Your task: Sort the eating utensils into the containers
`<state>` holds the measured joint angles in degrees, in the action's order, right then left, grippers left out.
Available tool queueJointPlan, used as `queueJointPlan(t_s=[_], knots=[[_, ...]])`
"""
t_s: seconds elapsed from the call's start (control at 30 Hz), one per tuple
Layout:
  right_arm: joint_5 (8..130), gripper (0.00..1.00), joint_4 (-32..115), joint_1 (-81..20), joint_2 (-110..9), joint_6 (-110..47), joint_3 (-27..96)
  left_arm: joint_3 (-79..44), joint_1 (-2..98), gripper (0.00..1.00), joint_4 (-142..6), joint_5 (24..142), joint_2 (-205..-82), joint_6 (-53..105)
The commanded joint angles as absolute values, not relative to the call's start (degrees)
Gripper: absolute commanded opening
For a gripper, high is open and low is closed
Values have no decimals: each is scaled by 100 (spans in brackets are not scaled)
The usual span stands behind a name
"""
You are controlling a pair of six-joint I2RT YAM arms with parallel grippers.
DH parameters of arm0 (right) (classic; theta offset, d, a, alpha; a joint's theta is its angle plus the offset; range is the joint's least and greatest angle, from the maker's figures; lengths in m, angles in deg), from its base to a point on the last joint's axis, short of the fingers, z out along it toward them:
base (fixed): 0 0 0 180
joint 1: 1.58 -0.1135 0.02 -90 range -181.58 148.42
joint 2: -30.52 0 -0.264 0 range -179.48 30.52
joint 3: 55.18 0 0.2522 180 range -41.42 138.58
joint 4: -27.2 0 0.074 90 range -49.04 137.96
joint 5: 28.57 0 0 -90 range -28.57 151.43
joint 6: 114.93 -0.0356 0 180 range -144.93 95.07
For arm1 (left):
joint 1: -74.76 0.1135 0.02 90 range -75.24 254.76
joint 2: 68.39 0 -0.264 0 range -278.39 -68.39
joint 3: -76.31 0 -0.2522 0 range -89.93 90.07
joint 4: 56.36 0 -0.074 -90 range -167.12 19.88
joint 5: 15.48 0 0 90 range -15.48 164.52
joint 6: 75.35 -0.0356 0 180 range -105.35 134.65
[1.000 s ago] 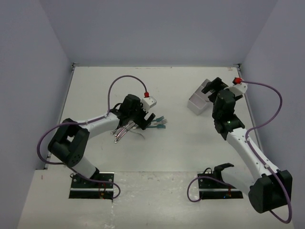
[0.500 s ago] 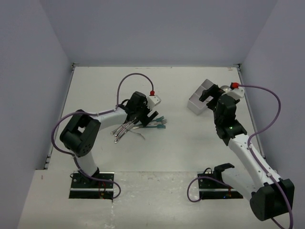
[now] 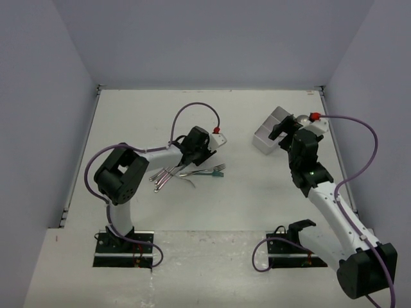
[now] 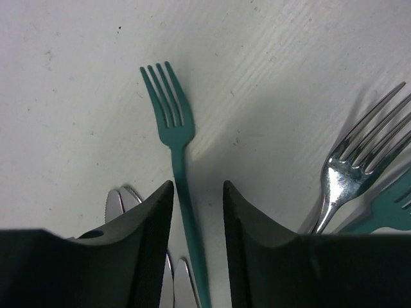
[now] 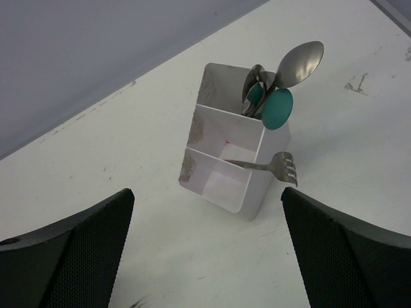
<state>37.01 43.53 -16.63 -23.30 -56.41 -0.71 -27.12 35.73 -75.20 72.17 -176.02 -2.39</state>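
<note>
Low over the table, my left gripper [image 4: 198, 186] [image 3: 198, 157] has its jaws narrowed either side of a teal fork's [image 4: 168, 109] handle, and a gap still shows on the right side. A silver fork [image 4: 350, 163] and knife tips [image 4: 115, 202] lie beside it. The rest of the eating utensils [image 3: 168, 174] lie in a loose pile. The white three-compartment container [image 5: 257, 192] [image 3: 266, 138] holds a silver spoon [image 5: 302, 61] and a teal spoon [image 5: 277, 108] in one end compartment. A silver fork [image 5: 286, 168] hangs over the middle compartment's rim. My right gripper [image 5: 207, 192] [image 3: 282, 128] hovers wide open above the container.
Grey walls enclose the white table [image 3: 257, 192] at the back and both sides. The container stands near the right wall. Purple cables [image 3: 196, 109] loop over both arms.
My left gripper moved right over the pile, came down by the teal fork, and its jaws narrowed around the handle. The right arm shifted slightly, then stayed still and open.
</note>
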Motion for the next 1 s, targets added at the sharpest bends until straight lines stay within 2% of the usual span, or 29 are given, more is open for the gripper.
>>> queueJointPlan(t_s=[0.0,0.03,0.1,0.17,0.2,0.47,0.57,0.73,0.97], knots=[[3647,99,4404,-1678,-2082,-5648,-152,-2630,3591,37,-7786,7371,-17746,-389],[3604,99,4421,-1678,-2037,-5648,-169,-2638,3591,32,-7794,7686,-17728,-416],[3586,99,4466,-1678,-1906,-5657,-204,-2656,3582,27,-7794,8056,-17693,-477],[3551,99,4501,-1678,-1800,-5674,-240,-2647,3591,11,-7794,8172,-17693,-504],[3551,99,4509,-1678,-1704,-5683,-275,-2639,3600,0,-7794,8164,-17702,-486],[3910,99,4501,-1678,-1352,-5630,-521,-2507,3591,0,-7138,8286,-17228,-127],[4585,99,4256,-1678,-1360,-5675,-617,-2673,3582,0,-6269,8733,-16754,233],[6823,98,3141,-1687,-1720,-5621,-803,-2981,3521,0,-5142,8921,-16069,1006],[7620,95,2119,-2020,-2756,-6123,-452,-3166,3223,0,-4349,8612,-15663,1957]])
